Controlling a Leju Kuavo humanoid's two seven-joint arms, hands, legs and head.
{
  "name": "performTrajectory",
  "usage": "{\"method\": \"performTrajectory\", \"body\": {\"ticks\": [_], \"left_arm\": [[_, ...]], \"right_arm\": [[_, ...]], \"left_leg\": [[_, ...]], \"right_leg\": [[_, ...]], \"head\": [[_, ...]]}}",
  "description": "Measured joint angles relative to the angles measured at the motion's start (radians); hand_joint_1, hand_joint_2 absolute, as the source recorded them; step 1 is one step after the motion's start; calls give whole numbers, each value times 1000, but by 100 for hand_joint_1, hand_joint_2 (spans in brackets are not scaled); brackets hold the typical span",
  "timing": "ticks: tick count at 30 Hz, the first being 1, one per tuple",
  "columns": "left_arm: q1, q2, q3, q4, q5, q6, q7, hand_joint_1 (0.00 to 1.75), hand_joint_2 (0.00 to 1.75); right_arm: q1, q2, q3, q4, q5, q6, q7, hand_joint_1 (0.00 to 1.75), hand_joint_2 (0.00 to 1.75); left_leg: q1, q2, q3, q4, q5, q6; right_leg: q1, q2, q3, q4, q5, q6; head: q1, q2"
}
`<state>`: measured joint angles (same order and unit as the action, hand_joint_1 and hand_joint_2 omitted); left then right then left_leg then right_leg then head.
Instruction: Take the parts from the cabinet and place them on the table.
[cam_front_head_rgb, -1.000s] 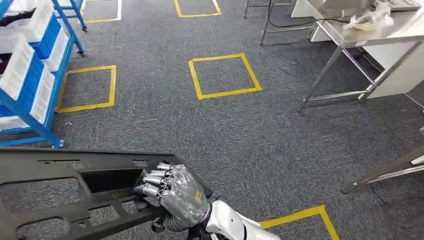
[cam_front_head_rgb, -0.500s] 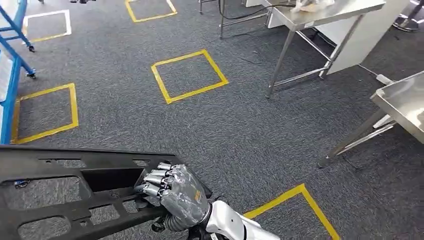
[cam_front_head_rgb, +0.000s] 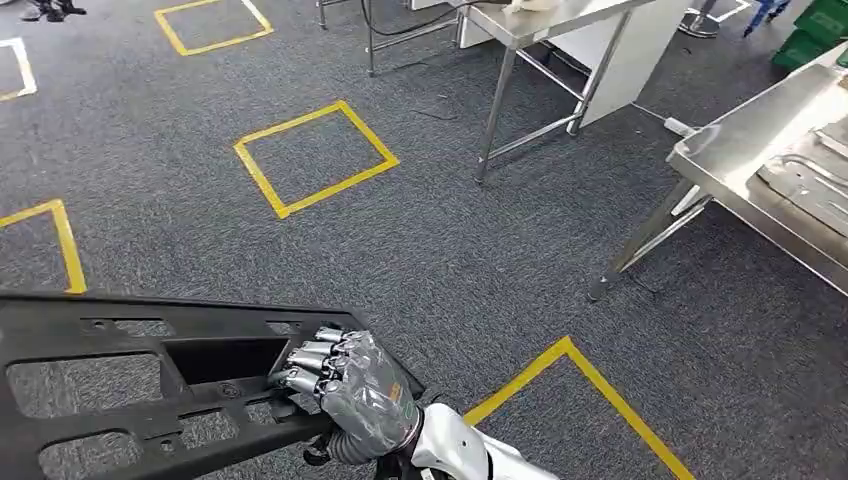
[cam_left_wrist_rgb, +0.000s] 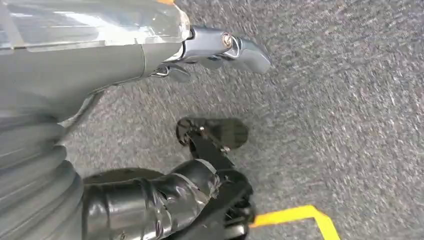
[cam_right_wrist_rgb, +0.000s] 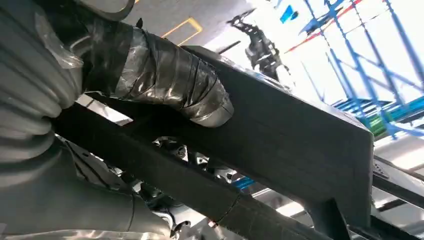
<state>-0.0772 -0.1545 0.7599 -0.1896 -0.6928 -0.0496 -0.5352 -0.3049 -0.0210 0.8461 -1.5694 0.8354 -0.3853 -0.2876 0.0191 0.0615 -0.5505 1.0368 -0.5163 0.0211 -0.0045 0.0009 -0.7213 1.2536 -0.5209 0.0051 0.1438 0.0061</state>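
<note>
One blk part (cam_front_head_rgb: 150, 385) in R hand (cam_front_head_rgb: 365, 395).

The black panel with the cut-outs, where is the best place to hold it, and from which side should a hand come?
Probably at a bar beside a cut-out of the black panel, where fingers can hook through. The right hand does this, coming from the panel's near right end and wrapping the bar by the rectangular opening; the right wrist view shows its thumb against the other face. The flat, wide faces offer no other grip.

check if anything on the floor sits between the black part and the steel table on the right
Nothing visible does. The right hand holds the long black plastic frame part; between it and the stainless steel table lies grey carpet with yellow tape squares, flat on the floor.
</note>
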Motion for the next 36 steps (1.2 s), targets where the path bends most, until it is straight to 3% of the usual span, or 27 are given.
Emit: {"method": "performTrajectory", "body": {"ticks": [1, 2, 3, 4, 7, 8, 9, 10, 12, 13, 14, 16, 17, 18, 19, 22, 23, 24, 25, 27, 28, 29, 30, 32, 33, 34, 36], "left_arm": [[-1, 0, 0, 0, 2, 4, 3, 0, 175], [0, 0, 1, 0, 3, 1, 9, 0, 175], [2, -5, 3, 0, 3, -11, 21, 0, 175], [0, -4, 5, 0, 6, -23, 33, 0, 175], [-1, -6, 16, 0, 12, -44, 58, 0, 175], [-1, -6, 18, 0, 11, -44, 60, 0, 175], [0, -6, 21, 0, 10, -44, 60, 0, 175], [2, -6, 24, 0, 10, -42, 60, 0, 175], [4, -6, 25, 0, 7, -38, 63, 0, 175], [4, -6, 26, 0, 6, -34, 64, 0, 175], [6, -6, 27, 0, 5, -32, 67, 0, 175], [8, -6, 28, 0, 4, -29, 68, 0, 175], [7, -6, 28, 0, 4, -27, 69, 0, 175], [11, -6, 30, 0, 4, -27, 70, 0, 175], [8, -6, 30, 0, 4, -27, 71, 0, 175], [4, -5, 31, 0, 4, -26, 75, 0, 175], [5, -7, 31, 0, 5, -23, 77, 0, 175], [6, -6, 32, 0, 4, -23, 77, 0, 175], [6, -6, 32, 0, 4, -23, 77, 0, 175], [11, -6, 33, 0, 4, -22, 78, 0, 175], [13, -6, 34, 0, 2, -20, 79, 0, 175], [13, -6, 35, 0, 2, -19, 79, 0, 175], [12, -6, 35, 0, 2, -19, 79, 0, 175], [9, -6, 35, 0, 2, -18, 79, 0, 175], [10, -8, 35, 0, 2, -17, 79, 0, 175], [10, -9, 36, 0, 2, -17, 79, 0, 175], [5, -9, 37, 0, 2, -15, 79, 0, 175]], "right_arm": [[0, 0, 0, 0, 1, 0, 0, 175, 175], [-1, 0, 0, 0, 2, 0, 0, 175, 175], [-3, 0, 0, 0, 2, 0, 0, 175, 175], [-6, 0, 0, 0, 2, 1, 0, 175, 175], [-6, 0, 0, 0, 1, 3, 1, 175, 175], [-4, 2, 0, 0, 0, 3, 2, 175, 175], [-7, 2, 0, 0, -2, 4, 2, 175, 175], [-10, 6, 0, 0, -3, 5, 2, 175, 175], [-9, 7, 2, 2, -7, 5, 3, 175, 175], [-8, 7, 3, 3, -8, 5, 3, 175, 175], [-8, 7, 3, 4, -9, 5, 3, 175, 175], [-8, 7, 3, 4, -9, 5, 3, 175, 175], [-8, 8, 3, 4, -9, 5, 3, 175, 175], [-9, 8, 3, 5, -9, 5, 3, 175, 175], [-10, 9, 3, 6, -9, 6, 3, 175, 175], [-8, 8, 3, 6, -9, 6, 4, 175, 175], [-7, 8, 3, 6, -10, 5, 4, 175, 175], [-9, 8, 3, 6, -10, 5, 4, 175, 175], [-10, 8, 3, 6, -10, 5, 4, 175, 175], [-9, 8, 3, 7, -10, 5, 4, 175, 175], [-7, 7, 3, 9, -10, 5, 4, 175, 175], [-6, 7, 3, 10, -10, 5, 4, 175, 175], [-6, 7, 3, 11, -10, 5, 4, 175, 175], [-7, 7, 3, 11, -10, 5, 4, 175, 175], [-8, 7, 3, 11, -10, 5, 4, 175, 175], [-10, 7, 3, 11, -10, 5, 4, 175, 175], [-9, 7, 3, 11, -10, 5, 4, 175, 175]], "left_leg": [[-2, 12, 8, 0, -5, -1], [-2, 22, 15, -2, -10, -2], [-6, 34, 18, -5, -12, -5], [-7, 44, 17, -6, -13, -10], [-14, 94, 40, -21, -19, -24], [-5, 69, 42, -12, -33, -25], [-5, 5, 29, 25, -54, -27], [-4, -28, -5, 92, -86, -28], [-1, -52, -85, 235, -140, -36], [1, -53, -111, 269, -139, -40], [3, -53, -113, 255, -111, -44], [8, -62, -66, 124, -13, -49], [13, -86, -36, 47, 28, -53], [14, -142, -31, 36, 1, -55], [14, -141, -26, 23, 3, -41], [8, -110, -24, 20, 8, -22], [15, -96, -21, 14, 11, -16], [14, -87, -18, 11, 12, -11], [12, -75, -16, 8, 11, -6], [8, -47, -15, 9, 7, -2], [8, -31, -14, 9, 5, -1], [7, -18, -12, 9, 2, -1], [6, -6, -7, 9, -1, -1], [3, 15, 8, 7, -10, -3], [3, 24, 14, 3, -13, -5], [-4, 34, 15, 3, -17, -11], [-4, 59, 24, -7, -19, -20]], "right_leg": [[5, -16, 48, -93, 49, -10], [17, -63, 86, -174, 74, -25], [33, -113, 98, -184, 54, -35], [41, -106, 99, -206, 56, -41], [39, -55, 103, -221, 61, -48], [23, -45, 121, -237, 69, -48], [20, -30, 127, -245, 70, -52], [17, -19, 127, -245, 71, -56], [17, 9, 128, -243, 68, -60], [17, 27, 127, -240, 67, -60], [15, 44, 128, -234, 64, -58], [7, 77, 127, -216, 53, -46], [3, 88, 125, -203, 44, -39], [4, 97, 115, -192, 39, -30], [7, 111, 105, -180, 36, -25], [2, 140, 101, -191, 47, -8], [2, 122, 96, -185, 42, -6], [8, 56, 86, -157, 24, 2], [5, 24, 58, -102, -6, 8], [0, 7, -21, 48, -68, 14], [-2, 5, -53, 101, -76, 15], [-2, 4, -57, 100, -60, 15], [-2, 2, -37, 55, -21, 11], [6, -24, 51, -114, 67, -6], [20, -81, 82, -180, 71, -21], [33, -98, 91, -197, 62, -27], [33, -71, 88, -199, 61, -31]], "head": [[0, 0], [0, 0], [-1, 0], [3, 0], [3, 0], [3, 0], [2, 0], [1, 0], [2, 0], [2, 0], [2, 0], [2, 0], [2, 0], [0, 0], [2, 0], [0, 0], [1, 0], [5, 0], [4, 0], [4, 0], [4, 0], [4, 0], [4, 0], [4, 0], [4, 0], [5, 0], [6, 0]]}}
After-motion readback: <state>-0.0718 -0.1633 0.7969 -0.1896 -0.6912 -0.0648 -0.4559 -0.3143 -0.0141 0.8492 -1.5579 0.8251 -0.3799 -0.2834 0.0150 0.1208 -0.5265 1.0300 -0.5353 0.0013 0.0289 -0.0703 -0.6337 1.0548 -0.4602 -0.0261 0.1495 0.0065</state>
